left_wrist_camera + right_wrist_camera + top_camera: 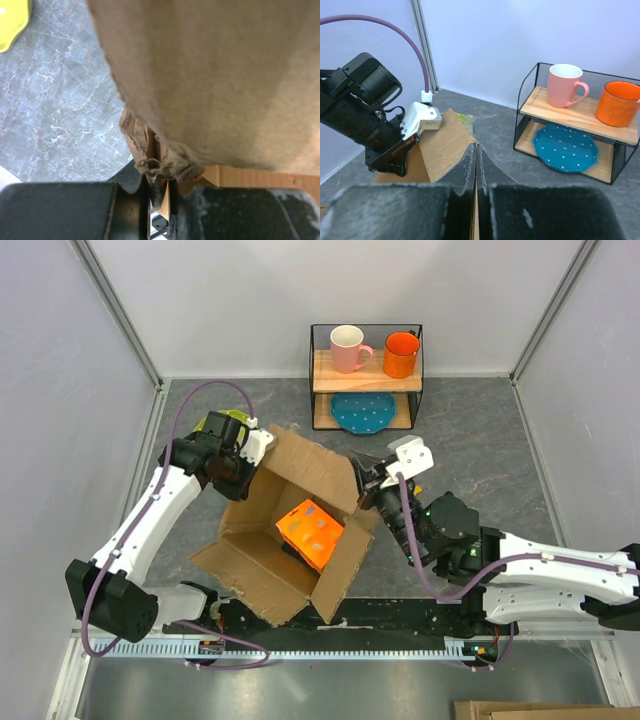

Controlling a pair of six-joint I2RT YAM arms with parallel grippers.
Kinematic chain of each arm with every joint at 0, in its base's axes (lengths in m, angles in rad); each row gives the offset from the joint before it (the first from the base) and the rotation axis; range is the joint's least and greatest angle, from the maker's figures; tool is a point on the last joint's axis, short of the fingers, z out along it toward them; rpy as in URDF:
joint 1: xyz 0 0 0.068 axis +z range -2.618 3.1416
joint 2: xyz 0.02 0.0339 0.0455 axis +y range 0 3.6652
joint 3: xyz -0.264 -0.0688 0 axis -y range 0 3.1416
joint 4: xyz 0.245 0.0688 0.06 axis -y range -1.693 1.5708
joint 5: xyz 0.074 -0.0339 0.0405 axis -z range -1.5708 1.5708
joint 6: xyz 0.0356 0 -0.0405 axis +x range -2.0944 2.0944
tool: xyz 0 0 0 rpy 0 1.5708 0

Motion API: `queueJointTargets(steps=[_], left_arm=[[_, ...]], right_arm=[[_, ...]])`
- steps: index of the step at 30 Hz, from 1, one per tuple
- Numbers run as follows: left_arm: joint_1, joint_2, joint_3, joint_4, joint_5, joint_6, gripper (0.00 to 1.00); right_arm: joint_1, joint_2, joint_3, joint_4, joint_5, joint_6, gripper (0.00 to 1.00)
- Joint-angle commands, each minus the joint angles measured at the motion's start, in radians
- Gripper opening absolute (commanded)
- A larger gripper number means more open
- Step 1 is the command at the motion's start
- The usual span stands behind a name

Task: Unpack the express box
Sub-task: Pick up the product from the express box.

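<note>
Brown corrugated express box (262, 520), upright, open-topped, set diagonally, flaps splayed outward, one flap edge seemingly crumpled.

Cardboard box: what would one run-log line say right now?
object: brown corrugated cardboard express box, open, flaps spread | inside: orange spotted item | left gripper: clamped on flap | right gripper: clamped on flap

White-shelled left arm (150, 520) and right arm (560, 575), black joints (110, 600), purple cables (365, 17), black left gripper (160, 192) and right gripper (476, 200), white camera housings (412, 455).
</note>
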State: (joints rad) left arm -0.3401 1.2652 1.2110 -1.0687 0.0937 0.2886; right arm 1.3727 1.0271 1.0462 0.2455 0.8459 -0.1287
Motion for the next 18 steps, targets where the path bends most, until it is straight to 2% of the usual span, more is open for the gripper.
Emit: queueJointTargets(steps=[1, 4, 6, 7, 9, 10, 12, 13, 18], left_arm=[[0.013, 0.072, -0.015, -0.023, -0.302, 0.069, 0.02], [0.009, 0.079, 0.002, -0.043, -0.290, 0.058, 0.02], [-0.006, 0.073, 0.007, -0.048, -0.295, 0.050, 0.02], [-0.011, 0.060, 0.010, -0.047, -0.305, 0.049, 0.02], [-0.023, 0.048, 0.019, -0.048, -0.318, 0.043, 0.02], [-0.027, 0.037, 0.022, -0.048, -0.327, 0.041, 0.02], [-0.036, 0.023, 0.028, -0.051, -0.333, 0.041, 0.02], [-0.039, 0.014, 0.030, -0.056, -0.328, 0.040, 0.02], [-0.045, -0.024, 0.022, -0.070, -0.324, 0.052, 0.02]], right_arm=[[0.003, -0.041, 0.009, -0.067, 0.024, -0.006, 0.00], [0.003, 0.011, 0.096, -0.178, -0.103, 0.044, 0.02], [0.003, 0.101, 0.174, -0.289, -0.166, 0.069, 0.09], [0.005, 0.135, 0.260, -0.319, -0.220, 0.070, 0.22], [0.017, 0.242, 0.343, -0.385, -0.278, 0.072, 0.34], [0.025, 0.282, 0.418, -0.406, -0.294, 0.067, 0.46], [0.042, 0.403, 0.483, -0.478, -0.306, 0.061, 0.56], [0.045, 0.442, 0.517, -0.498, -0.303, 0.063, 0.68], [0.074, 0.589, 0.474, -0.549, -0.292, 0.109, 0.89]])
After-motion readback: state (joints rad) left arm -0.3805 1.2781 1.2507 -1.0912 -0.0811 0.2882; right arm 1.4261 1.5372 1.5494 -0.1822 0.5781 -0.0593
